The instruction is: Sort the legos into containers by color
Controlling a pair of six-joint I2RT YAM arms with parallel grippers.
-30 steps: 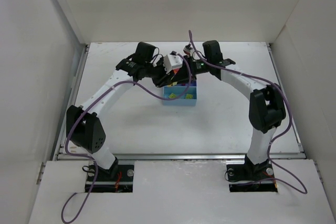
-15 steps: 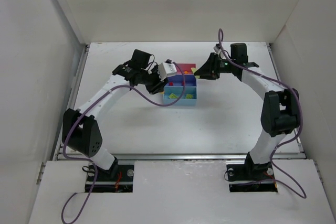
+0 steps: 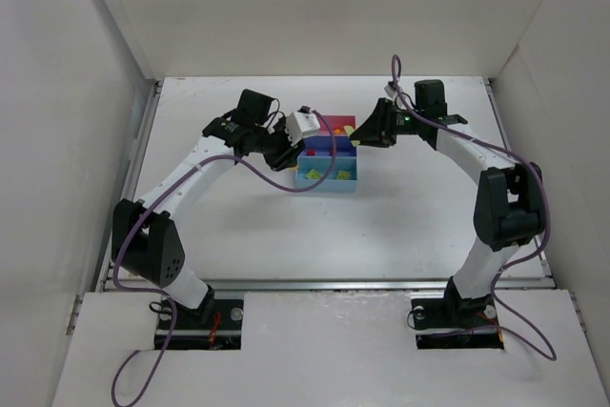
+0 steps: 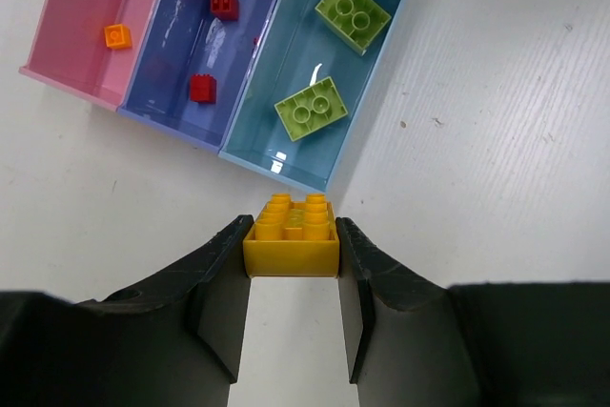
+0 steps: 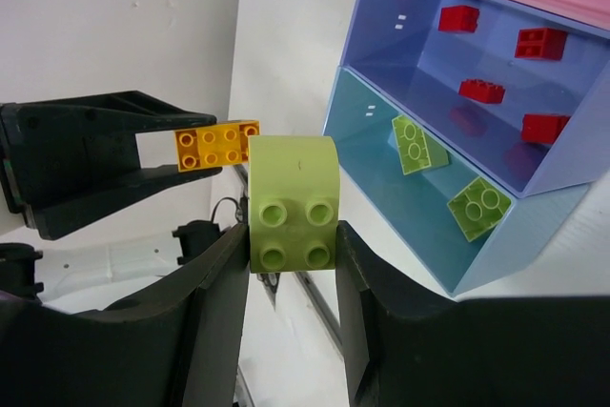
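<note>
- Now the two arms stand apart. A second ago both were bunched over the tray (image 3: 329,185) in the overhead view. Since then the right arm has swung off to the tray's right side and the left has drawn back to its left. Over the last half second almost nothing moved.
- The left claw (image 4: 293,231) pinches a golden-yellow brick (image 4: 291,247), held just off the near end of the light blue bin (image 4: 291,45), at lower centre of its wrist view.
- The right claw (image 5: 291,235) pinches a lime brick (image 5: 292,202), studs facing the camera, to the left of the tray in that frame.
- This suggests each arm has a brick in hand and has made room for one drop at a time. The lime one likely belongs with the two lime bricks (image 4: 311,108) already in the light blue bin.
- The pink bin (image 4: 71,45) holds orange bricks (image 4: 117,36) and the dark blue bin (image 4: 186,40) holds red bricks (image 4: 202,90). Whether the golden one counts as orange is hard to tell from its colour.
- The counter (image 3: 238,216) is white and matte, with fine scratches. Plain white walls (image 3: 315,7) box it in, and purple cables (image 3: 270,176) trail off the arms.
</note>
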